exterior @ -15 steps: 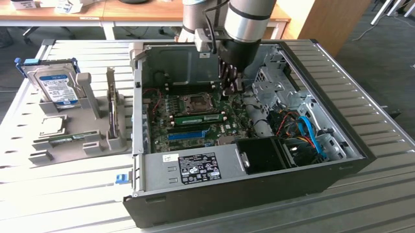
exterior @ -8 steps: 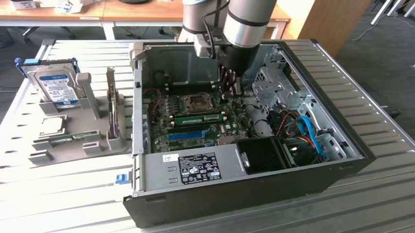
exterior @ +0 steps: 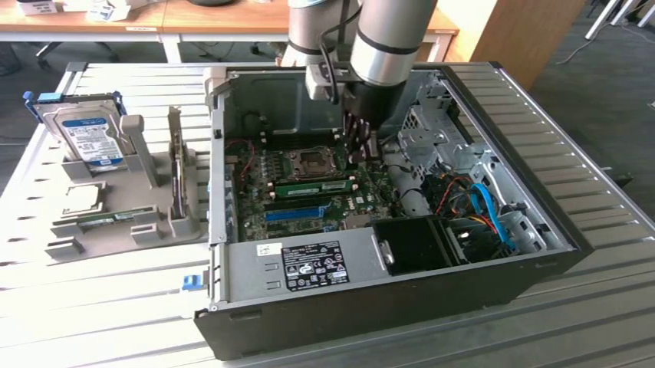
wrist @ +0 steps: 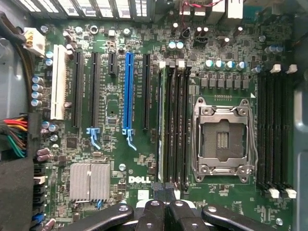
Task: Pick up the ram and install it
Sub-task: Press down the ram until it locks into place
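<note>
Beside CPU socket (wrist: 222, 139), ram (exterior: 312, 186) sits in mobo, jaws clenched near its end.

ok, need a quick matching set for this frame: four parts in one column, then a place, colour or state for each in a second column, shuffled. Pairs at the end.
Things:
1. ram
2. hard drive
3. long expansion slot
4. gripper

Place, colour or state:
a. blue
b. shut, low inside the case, over the motherboard
c. standing in the grey holder outside the case
d. seated in a motherboard slot beside the CPU socket

Pairs: 1-d, 2-c, 3-a, 4-b
</note>
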Motion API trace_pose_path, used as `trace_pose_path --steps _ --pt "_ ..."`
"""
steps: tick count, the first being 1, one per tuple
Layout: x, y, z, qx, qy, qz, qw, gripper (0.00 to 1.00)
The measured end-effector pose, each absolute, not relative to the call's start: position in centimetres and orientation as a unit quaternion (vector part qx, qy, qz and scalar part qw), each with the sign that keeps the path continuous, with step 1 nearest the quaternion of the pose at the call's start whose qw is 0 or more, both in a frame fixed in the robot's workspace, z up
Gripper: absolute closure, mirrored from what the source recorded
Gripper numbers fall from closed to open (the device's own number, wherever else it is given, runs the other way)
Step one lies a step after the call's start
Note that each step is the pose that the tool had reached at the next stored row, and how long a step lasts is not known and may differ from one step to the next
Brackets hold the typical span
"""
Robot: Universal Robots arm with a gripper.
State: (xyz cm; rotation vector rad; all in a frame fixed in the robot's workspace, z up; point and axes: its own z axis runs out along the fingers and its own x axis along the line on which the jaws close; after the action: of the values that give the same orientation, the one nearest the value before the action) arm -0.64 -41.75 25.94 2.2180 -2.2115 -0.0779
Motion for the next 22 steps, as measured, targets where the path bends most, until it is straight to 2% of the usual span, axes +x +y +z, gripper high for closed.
trace_pose_path --steps 8,22 --pt "-0.6 -41.7 24.6 0.708 -0.706 -0.025 0.004 0.89" --pt "0.0 -41.7 24.6 0.708 -0.706 -0.025 0.004 0.89"
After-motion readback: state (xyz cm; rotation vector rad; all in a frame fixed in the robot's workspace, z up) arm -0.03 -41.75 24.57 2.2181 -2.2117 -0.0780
